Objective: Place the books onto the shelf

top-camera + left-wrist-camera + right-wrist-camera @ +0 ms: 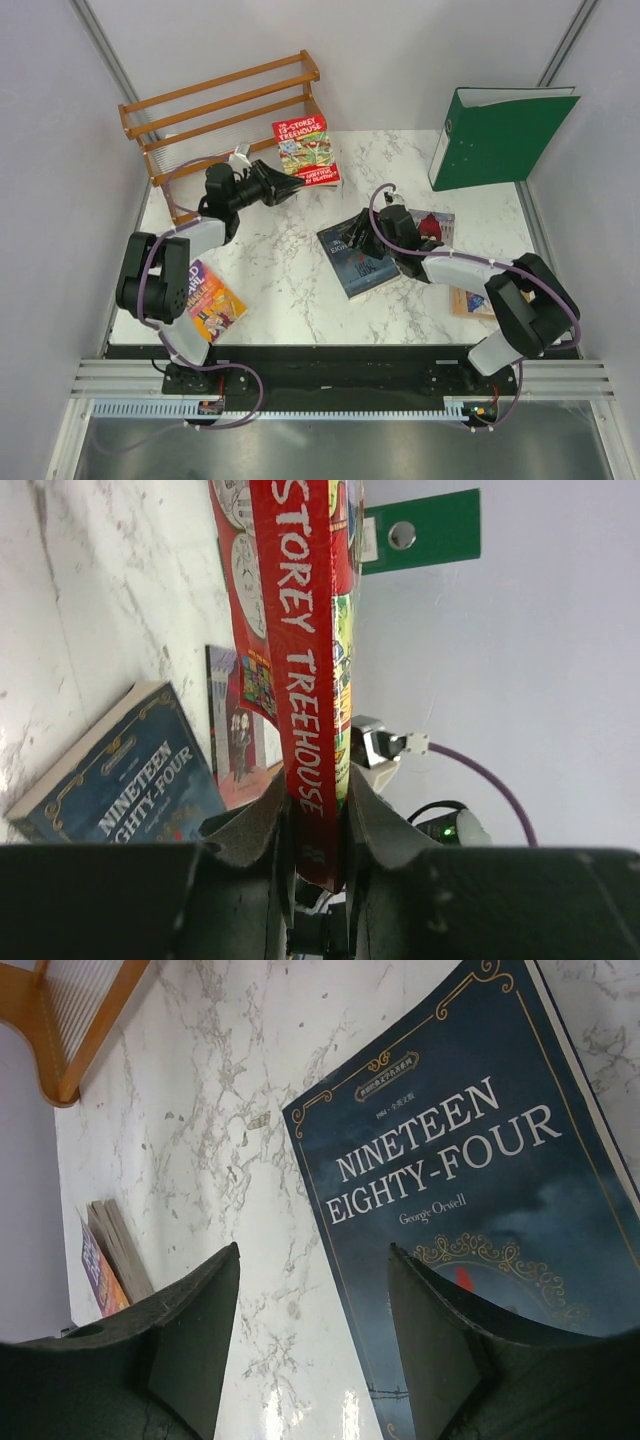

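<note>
The left gripper (289, 187) is closed on the red book (306, 150), with both jaws pressed against its spine edge, as the left wrist view confirms (318, 802). The red book is held with its cover tilted toward the overhead camera, at the far centre of the table (290, 295), just near of the right end of the shelf (220, 108). Whether its far edge touches the table or the shelf cannot be determined. The right gripper (358, 238) is positioned over the dark blue book (352, 268), which lies flat at the table centre. Its jaws stand well apart and grip nothing: one finger is over the cover, the other over bare marble at the book's left edge. The yellow-purple book (215, 300) lies flat at the near left. The pink-maroon book (436, 224) and the orange-brown book (466, 302) lie to the right, partly hidden by the right arm. The green binder (500, 135) stands at the far right.
</note>
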